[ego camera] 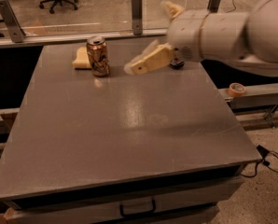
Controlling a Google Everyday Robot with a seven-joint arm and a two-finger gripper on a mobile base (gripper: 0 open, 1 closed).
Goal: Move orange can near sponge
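Observation:
The orange can (98, 56) stands upright at the back left of the grey table (129, 125). The pale yellow sponge (80, 59) lies right behind it on the left, touching or nearly touching it. My gripper (133, 67) hangs well above the table to the right of the can, about a can's width away. Its beige fingers (150, 60) point left at the can, stand apart, and hold nothing. The white arm reaches in from the upper right.
A small dark object (177, 63) lies on the table behind the gripper. A roll of tape (236, 88) sits on the ledge at the right. A low glass barrier with metal posts (136, 13) runs along the table's far edge.

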